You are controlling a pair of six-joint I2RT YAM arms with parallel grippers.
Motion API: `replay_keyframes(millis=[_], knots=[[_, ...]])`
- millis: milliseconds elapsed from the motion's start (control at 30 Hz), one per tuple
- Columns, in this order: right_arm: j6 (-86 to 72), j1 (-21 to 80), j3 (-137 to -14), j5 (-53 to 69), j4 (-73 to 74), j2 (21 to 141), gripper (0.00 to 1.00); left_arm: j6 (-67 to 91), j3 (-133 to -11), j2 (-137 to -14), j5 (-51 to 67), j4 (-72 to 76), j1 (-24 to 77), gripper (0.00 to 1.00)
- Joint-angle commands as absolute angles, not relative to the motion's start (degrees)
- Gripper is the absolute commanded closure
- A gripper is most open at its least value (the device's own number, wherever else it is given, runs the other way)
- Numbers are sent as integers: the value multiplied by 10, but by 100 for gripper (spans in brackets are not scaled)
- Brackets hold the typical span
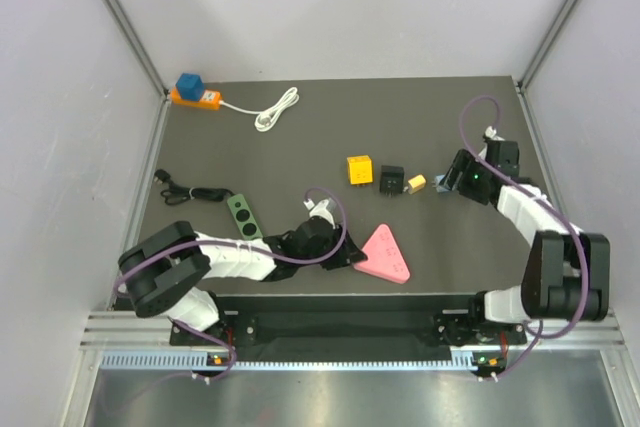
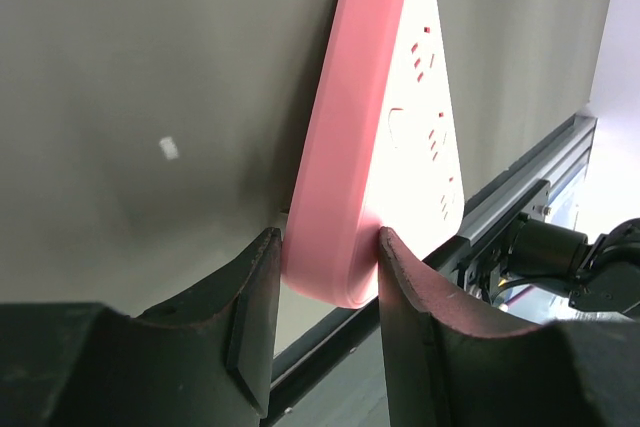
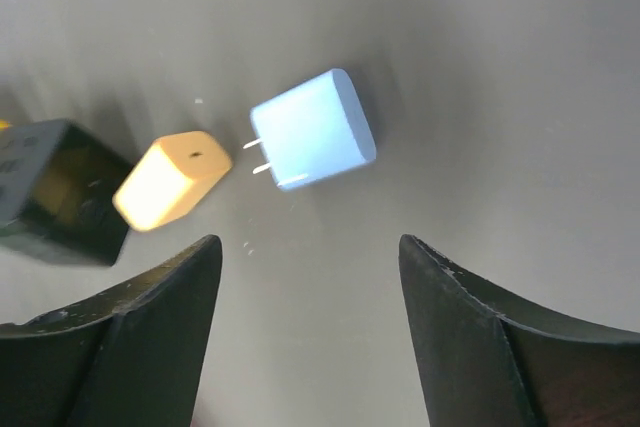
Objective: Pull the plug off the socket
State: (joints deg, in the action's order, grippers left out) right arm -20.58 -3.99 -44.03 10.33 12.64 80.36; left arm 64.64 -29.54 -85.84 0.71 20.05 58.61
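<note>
- Socket (image 1: 385, 255), pink and triangular, is held tilted over the dark bench (image 1: 300, 137) at lower centre of the top view. The left gripper (image 2: 328, 247) has its jaws pinching the socket's rounded corner, evidently to anchor it against a pull.
- Green power strip (image 1: 244, 215), at lower left of the top view, lies close by the left arm and appears to play no part in the job.
- Black adapter (image 1: 392, 179) and yellow cube (image 1: 359, 169) sit side by side at centre, well apart from the socket.
- Plug (image 3: 315, 142), pale blue, lies on the bench at centre of the right wrist view with both prongs bare, free of the socket. The right gripper (image 3: 310, 247) hovers near it, jaws spread and empty, so the separation looks done.
- Small yellow adapter (image 3: 170, 180) sits just beside the plug's prongs; whether they touch cannot be told.
</note>
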Motion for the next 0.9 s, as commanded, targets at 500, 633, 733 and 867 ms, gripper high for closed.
replay_keyframes(millis=[500,633,733,867], knots=[[-155,-39,-516,130,326,527,14,544,-707,-1208,75,23,629,100],[-145,-39,-528,122,352,522,6,558,-817,-1280,106,22,633,100],[-147,-40,-526,121,351,515,0,574,-888,-1323,118,27,636,100],[-149,-40,-533,116,352,515,0,606,-972,-1372,134,39,641,100]])
